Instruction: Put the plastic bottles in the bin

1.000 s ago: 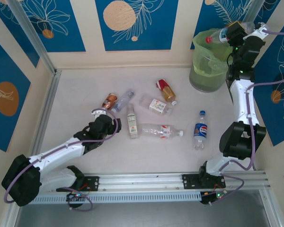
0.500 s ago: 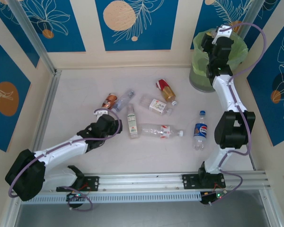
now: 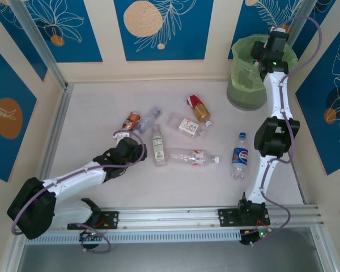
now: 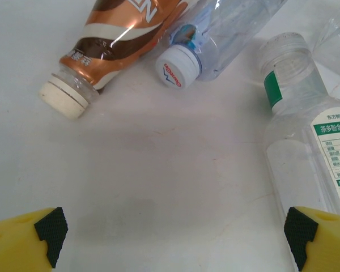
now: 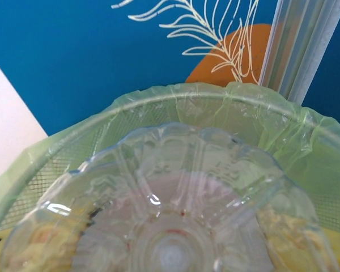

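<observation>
The left gripper (image 4: 174, 229) held its yellow fingers (image 4: 42, 233) spread wide, with only bare table (image 4: 158, 170) between the black pads. Just past the fingertips lay a brown-labelled bottle (image 4: 119, 28) with a cream cap. A white-capped bottle (image 4: 226, 34) lay against its side. On the side toward the bin, a green-and-white-labelled bottle (image 4: 306, 153) lay alongside one pad. This cluster lay farther from the bin (image 3: 241, 90) than any other bottle on the table.

The right gripper (image 3: 264, 55) hung over the bin's mouth. In its wrist view the ribbed base of a clear bottle (image 5: 170, 226) sat close against the camera, and the bin's rim and pale green liner curved behind it. Only slivers of yellow finger showed at the frame's lower edge, so I could not tell whether they clamped that bottle.

Between the cluster and the bin lay four more bottles:
- A red-and-amber bottle (image 3: 199, 107) lay nearest the bin.
- A pale-labelled bottle (image 3: 187, 126) lay just beyond it.
- A long red-labelled bottle (image 3: 192, 157) lay beside the green-and-white one.
- A blue-labelled bottle (image 3: 239, 156) lay apart from these, its cap pointing toward the bin.
</observation>
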You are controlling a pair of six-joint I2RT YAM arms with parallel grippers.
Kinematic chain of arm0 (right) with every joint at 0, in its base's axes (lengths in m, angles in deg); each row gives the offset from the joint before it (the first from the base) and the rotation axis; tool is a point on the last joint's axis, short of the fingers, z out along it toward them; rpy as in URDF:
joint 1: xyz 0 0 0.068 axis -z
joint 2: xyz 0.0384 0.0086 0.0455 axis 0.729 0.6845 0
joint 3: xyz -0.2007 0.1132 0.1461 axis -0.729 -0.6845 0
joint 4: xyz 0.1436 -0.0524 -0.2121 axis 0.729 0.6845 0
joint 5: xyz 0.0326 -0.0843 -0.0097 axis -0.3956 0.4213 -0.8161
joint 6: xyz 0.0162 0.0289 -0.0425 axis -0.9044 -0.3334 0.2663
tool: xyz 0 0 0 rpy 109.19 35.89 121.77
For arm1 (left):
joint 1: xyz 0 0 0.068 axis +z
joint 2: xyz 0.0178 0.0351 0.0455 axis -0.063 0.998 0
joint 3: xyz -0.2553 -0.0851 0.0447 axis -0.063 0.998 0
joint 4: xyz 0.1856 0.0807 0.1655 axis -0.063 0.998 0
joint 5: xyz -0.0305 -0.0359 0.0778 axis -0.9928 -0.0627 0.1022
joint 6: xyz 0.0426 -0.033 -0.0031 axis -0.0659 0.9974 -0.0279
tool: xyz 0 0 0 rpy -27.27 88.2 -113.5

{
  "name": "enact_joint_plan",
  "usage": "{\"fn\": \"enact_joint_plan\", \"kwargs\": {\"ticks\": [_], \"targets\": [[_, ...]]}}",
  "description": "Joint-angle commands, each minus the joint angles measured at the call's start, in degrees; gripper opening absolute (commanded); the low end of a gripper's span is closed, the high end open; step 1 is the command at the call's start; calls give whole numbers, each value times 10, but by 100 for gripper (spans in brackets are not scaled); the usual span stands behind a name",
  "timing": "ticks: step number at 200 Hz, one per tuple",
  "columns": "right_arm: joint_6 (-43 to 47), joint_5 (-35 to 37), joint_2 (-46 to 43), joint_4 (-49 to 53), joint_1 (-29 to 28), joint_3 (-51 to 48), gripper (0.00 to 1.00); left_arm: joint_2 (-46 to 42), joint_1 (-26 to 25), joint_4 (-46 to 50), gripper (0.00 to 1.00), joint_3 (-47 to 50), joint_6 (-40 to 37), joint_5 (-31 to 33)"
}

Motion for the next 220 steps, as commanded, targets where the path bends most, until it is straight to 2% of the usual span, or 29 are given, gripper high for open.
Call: {"fn": "enact_joint_plan", "kwargs": {"ticks": [1, 39, 89, 119, 149, 184, 188, 193, 220], "targets": [[-11, -29, 32, 87, 3, 60, 62, 10, 1, 3, 100, -17, 10, -6], [-15, -23, 55, 95, 5, 79, 67, 21, 2, 3, 100, -20, 17, -12], [-31, -18, 55, 112, 7, 94, 83, 24, 1, -8, 100, -21, 13, -33], [-40, -17, 46, 123, 7, 112, 87, 30, 3, -16, 100, -24, -2, -49], [-51, -25, 26, 134, 3, 108, 88, 24, 3, -7, 100, -25, 3, -32], [-70, -44, -28, 105, -2, 49, 91, 16, 6, 17, 100, -27, 3, -14], [-72, -47, -36, 99, -3, 40, 92, 15, 6, 19, 100, -27, 3, -12], [-74, -50, -45, 90, -3, 27, 100, 13, 7, 20, 100, -27, 4, -11], [-86, -71, -92, 53, -6, -25, 99, 11, 9, 23, 100, -25, 6, -9]]}}
